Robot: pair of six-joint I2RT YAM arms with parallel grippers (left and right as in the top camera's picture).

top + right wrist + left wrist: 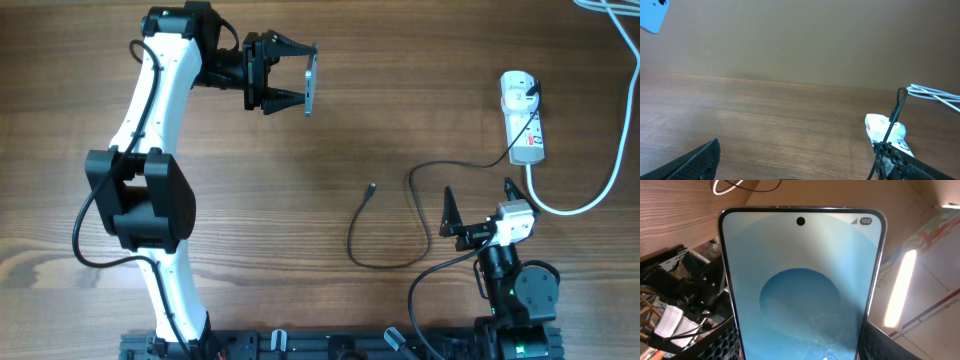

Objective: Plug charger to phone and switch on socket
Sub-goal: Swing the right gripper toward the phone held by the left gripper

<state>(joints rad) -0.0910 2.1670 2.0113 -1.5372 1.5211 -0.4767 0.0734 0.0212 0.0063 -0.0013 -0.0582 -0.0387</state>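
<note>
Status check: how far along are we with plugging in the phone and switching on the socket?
Done: the left claw grips the phone. In hand: nothing more; the right claw is open and empty. Remaining: the charger tip lies loose on the table, not in the phone; neither claw is at the socket.

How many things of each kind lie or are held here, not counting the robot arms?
phone: 1
black charger cable: 1
white power strip: 1
thick white cord: 1
Total: 4
</note>
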